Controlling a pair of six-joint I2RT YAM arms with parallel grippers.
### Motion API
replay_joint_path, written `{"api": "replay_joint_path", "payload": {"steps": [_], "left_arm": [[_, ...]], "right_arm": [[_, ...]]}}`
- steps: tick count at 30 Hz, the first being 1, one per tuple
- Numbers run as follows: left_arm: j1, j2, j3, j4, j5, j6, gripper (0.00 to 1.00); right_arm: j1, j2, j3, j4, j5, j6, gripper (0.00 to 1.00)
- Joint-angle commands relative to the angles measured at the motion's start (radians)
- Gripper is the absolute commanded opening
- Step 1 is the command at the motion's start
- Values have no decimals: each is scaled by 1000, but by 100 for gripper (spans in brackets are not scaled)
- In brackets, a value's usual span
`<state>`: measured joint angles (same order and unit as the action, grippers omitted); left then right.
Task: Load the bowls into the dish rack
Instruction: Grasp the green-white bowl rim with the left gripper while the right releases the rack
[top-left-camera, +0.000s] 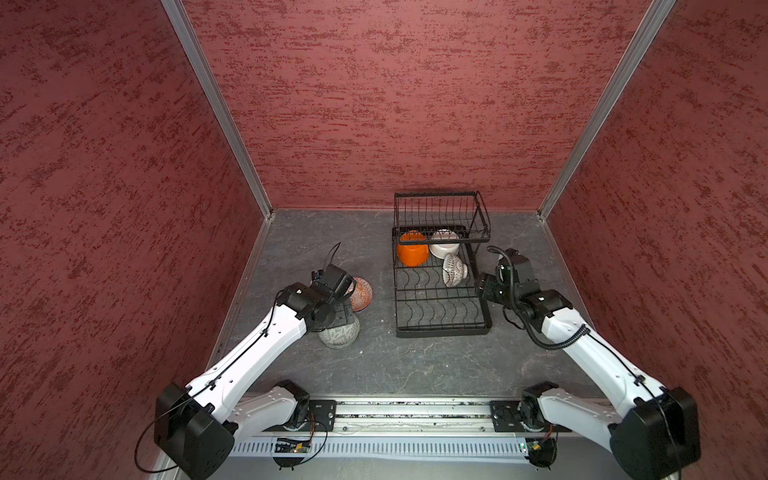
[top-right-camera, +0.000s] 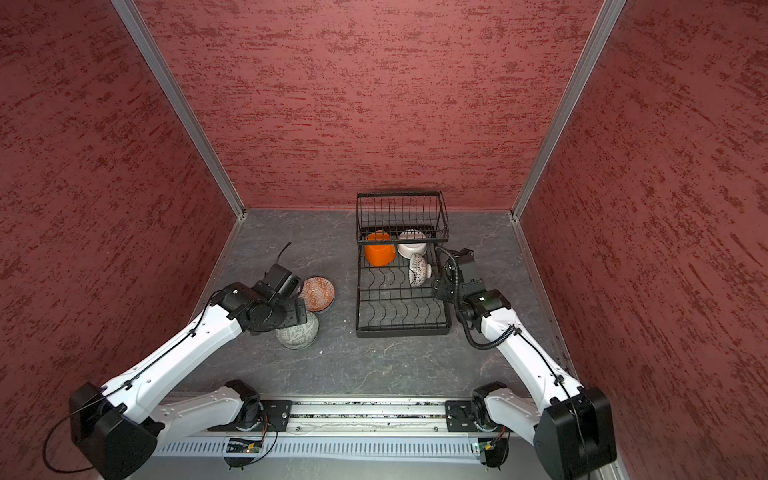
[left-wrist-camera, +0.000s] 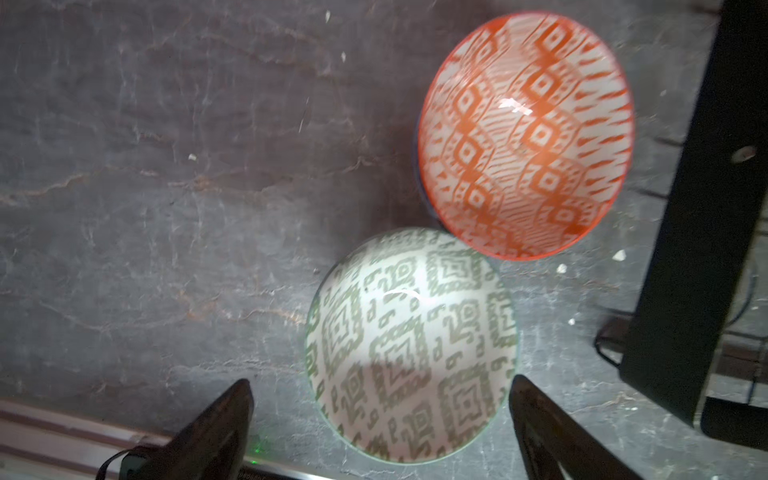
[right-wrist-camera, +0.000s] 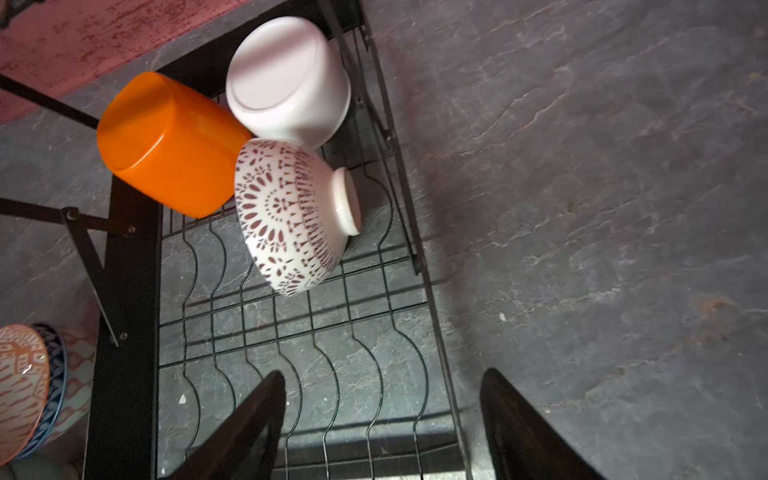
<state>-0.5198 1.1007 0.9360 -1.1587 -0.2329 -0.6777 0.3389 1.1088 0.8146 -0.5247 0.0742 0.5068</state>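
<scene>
The left pincer (left-wrist-camera: 380, 380) hangs spread wide over the grey-green patterned bowl (left-wrist-camera: 411, 345), one finger on each side of its near rim and pinching nothing. That straddle looks like the set-up for a grip across the rim. Just beyond this bowl, farther from the fingers, sits the red-orange patterned bowl (left-wrist-camera: 525, 137); whether the two touch I cannot tell. Both stand mouth-up on the table (left-wrist-camera: 166, 208), outside the dish rack (right-wrist-camera: 129, 291), so they remain to be loaded.

The right pincer (right-wrist-camera: 384, 374) is spread too and empty, poised over the rack's near side wire. Ahead of its fingers, at the rack's far end, lie three bowls. The orange bowl (right-wrist-camera: 166, 145) and white bowl (right-wrist-camera: 286, 79) are tipped over. The dark-patterned bowl (right-wrist-camera: 291, 216) stands on edge between the dividers, close by the white one. Packing them close probably keeps the nearer slots free.
</scene>
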Motion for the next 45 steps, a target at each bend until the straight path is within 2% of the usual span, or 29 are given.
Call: {"api": "replay_joint_path", "payload": {"steps": [1,5,12,28,36,45], "left_arm": [[5,-24,-35,-57,20,-60,90],[4,-17,-24,-81,17,-83,81],[-6,16,-51,-59,51,-113,76],[-6,21,-152,48,110,-153,54],[-6,14,-163,66,109,-149,39],[-5,6,-171,84,112,-142,29]], "right_arm": [[46,-2,33,12,9,19,76],[103,-1,41,33,36,28,76],[150,-3,31,69,51,41,76],[157,6,-8,121,28,27,76],[158,26,-12,136,15,26,76],[159,28,-19,143,18,27,76]]}}
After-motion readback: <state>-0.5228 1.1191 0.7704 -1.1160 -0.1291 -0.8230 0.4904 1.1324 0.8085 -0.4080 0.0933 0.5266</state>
